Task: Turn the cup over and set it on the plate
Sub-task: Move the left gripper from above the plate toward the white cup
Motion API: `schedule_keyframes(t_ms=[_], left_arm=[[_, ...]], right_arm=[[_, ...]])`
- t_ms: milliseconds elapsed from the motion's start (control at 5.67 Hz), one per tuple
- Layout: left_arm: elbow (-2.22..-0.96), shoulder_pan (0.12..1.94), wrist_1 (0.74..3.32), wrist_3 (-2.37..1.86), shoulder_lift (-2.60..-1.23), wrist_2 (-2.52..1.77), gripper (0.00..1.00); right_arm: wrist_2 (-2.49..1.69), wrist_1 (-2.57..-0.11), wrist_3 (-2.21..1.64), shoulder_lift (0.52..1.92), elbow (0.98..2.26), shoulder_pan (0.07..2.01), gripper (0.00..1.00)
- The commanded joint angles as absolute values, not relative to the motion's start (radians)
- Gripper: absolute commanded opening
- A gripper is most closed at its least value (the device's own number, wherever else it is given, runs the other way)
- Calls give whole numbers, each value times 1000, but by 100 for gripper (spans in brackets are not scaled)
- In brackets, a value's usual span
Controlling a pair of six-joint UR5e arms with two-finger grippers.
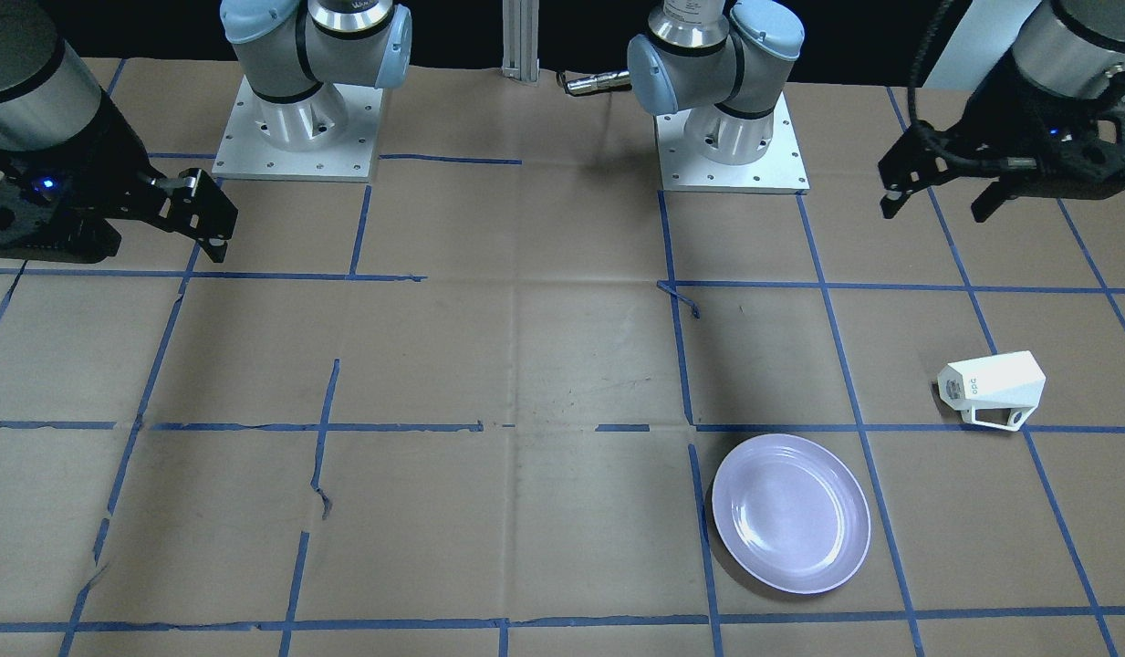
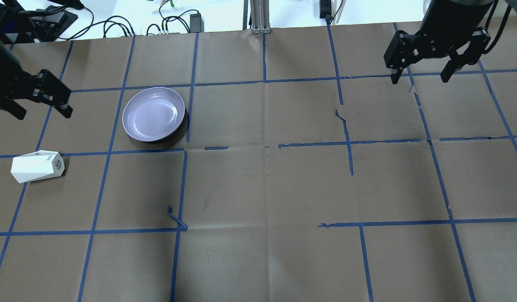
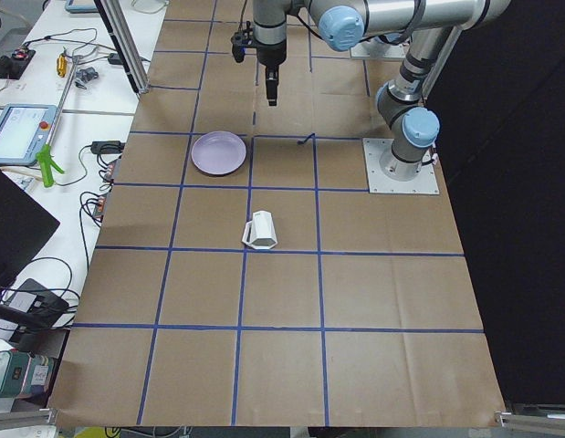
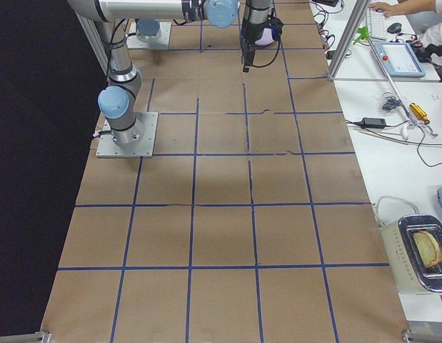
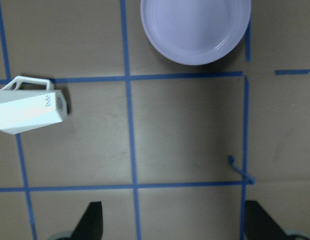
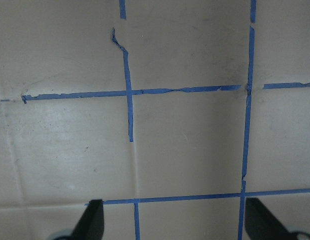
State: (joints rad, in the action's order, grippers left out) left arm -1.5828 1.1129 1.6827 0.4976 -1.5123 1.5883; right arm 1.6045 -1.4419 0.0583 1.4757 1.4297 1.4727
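**Cup on its side, apart from both sets of spread fingers**

The cup (image 2: 38, 166) is seen lying on its side on the tabletop (image 2: 262, 188). It is well apart from the left fingers (image 2: 57, 94), which are held spread and empty. The right fingers (image 2: 396, 54) are likewise spread, nothing gripped. The lavender plate (image 2: 153, 114) is set near the cup, a blue tape line (image 2: 114, 130) between them. In the left wrist view the plate's rim is cut off. The cup's print cannot be read.

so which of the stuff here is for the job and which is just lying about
For the job: cup, on its side; plate, empty; left gripper, open.

Lying about: peeled tape scrap on the table; green spray bottle and metal tray off it.
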Motion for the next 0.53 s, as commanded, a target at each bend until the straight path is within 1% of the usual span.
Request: schedule_keyframes(t_ms=[0, 176, 353], left_arm=[[-1562, 851, 1612, 761, -1608, 1579, 98], [-1540, 785, 1548, 778, -1696, 1560, 98], [-1528, 744, 1539, 788, -1750, 1545, 98]], right_arm=[[1605, -1442, 58, 1476, 1430, 1473, 100], [1605, -1442, 58, 1476, 1430, 1473, 100], [1605, -1442, 58, 1476, 1430, 1473, 100]])
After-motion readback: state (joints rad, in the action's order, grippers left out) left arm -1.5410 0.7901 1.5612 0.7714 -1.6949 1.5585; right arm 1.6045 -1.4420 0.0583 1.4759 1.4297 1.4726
